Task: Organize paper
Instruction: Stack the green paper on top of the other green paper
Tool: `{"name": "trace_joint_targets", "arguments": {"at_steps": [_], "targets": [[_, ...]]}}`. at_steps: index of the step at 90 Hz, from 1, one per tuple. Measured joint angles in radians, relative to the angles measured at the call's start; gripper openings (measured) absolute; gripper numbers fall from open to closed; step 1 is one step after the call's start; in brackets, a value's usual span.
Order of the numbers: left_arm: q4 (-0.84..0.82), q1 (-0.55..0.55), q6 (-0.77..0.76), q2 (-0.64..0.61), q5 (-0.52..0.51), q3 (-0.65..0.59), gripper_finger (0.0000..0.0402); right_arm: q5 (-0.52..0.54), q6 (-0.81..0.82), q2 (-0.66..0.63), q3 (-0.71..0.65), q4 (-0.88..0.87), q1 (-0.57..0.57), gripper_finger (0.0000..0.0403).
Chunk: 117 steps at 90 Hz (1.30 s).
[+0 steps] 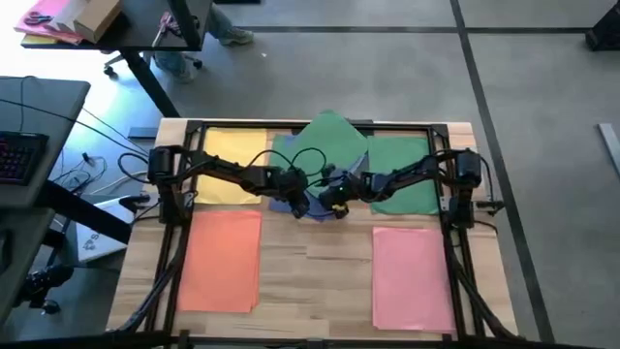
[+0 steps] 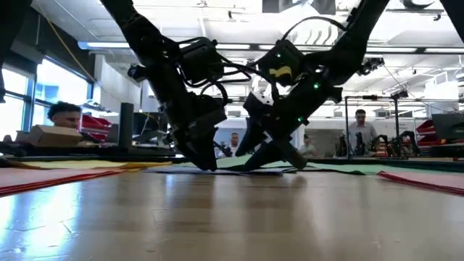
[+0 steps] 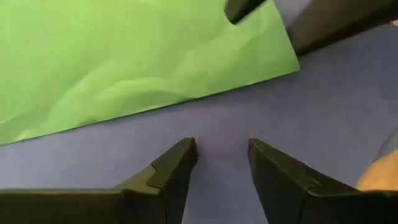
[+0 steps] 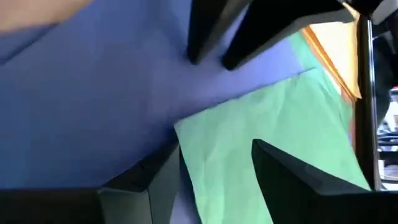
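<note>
Coloured paper lies in piles on the table: yellow (image 1: 231, 160) far left, green (image 1: 407, 174) far right, orange (image 1: 223, 260) near left, pink (image 1: 412, 276) near right. In the middle, a loose green sheet (image 1: 329, 141) lies askew over blue paper (image 1: 291, 206). My left gripper (image 1: 302, 201) is open, low over the blue paper (image 3: 280, 106), with the green sheet's edge (image 3: 124, 56) just beyond. My right gripper (image 1: 336, 202) is open, its fingers on either side of the green sheet's corner (image 4: 236, 124) where it overlaps the blue paper (image 4: 93, 81). My left gripper (image 3: 222, 149) slants down from the table's left side, its fingertips (image 2: 206, 164) at the level of the blue paper; I cannot tell whether they touch it. My right gripper (image 4: 216, 149) slants down from the table's right side over the green corner, its fingertips (image 2: 270, 162) at sheet level; touch cannot be told.
The two grippers stand close together, tip to tip, at the table's middle. Bare wood (image 1: 315, 281) lies between the orange and pink piles. A dark frame (image 1: 291, 124) runs around the table. People show in the room beyond (image 2: 360, 130).
</note>
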Motion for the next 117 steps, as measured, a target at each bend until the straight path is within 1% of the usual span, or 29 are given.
{"name": "trace_joint_targets", "arguments": {"at_steps": [20,30,37,61,74,80,90,98,105,117], "targets": [[0.002,0.000,-0.001,0.000,0.000,0.000,0.0145,0.013,0.010,-0.004,0.003,0.001,-0.002,0.0138],[0.003,0.000,-0.001,0.000,0.000,0.000,0.0145,-0.029,0.084,0.002,0.002,0.005,-0.009,0.0117],[0.004,0.000,0.000,0.000,-0.001,0.000,0.0145,-0.030,0.145,0.021,0.002,0.007,-0.009,0.0101],[0.003,-0.001,0.000,0.000,-0.013,0.000,0.0145,0.036,0.197,0.062,0.004,0.054,-0.007,0.0052],[0.003,-0.001,0.000,0.000,-0.013,0.000,0.0145,0.104,0.230,0.064,0.003,0.073,-0.007,0.0008],[0.003,-0.001,0.000,0.000,-0.013,0.000,0.0145,0.123,0.253,0.065,0.008,0.069,-0.007,0.0004],[0.001,0.000,-0.001,0.000,-0.013,0.000,0.0145,0.156,0.352,0.059,0.019,0.036,-0.007,0.0001],[-0.009,-0.001,-0.001,0.000,-0.013,0.001,0.0145,0.180,0.440,0.016,0.030,-0.012,-0.007,0.0000],[-0.025,0.000,-0.001,0.000,-0.014,0.002,0.0145,0.192,0.519,-0.056,0.035,-0.079,-0.009,0.0000],[-0.044,-0.001,-0.002,-0.001,-0.027,0.002,0.0145,0.217,0.615,-0.235,0.032,-0.192,-0.023,0.0000]]}}
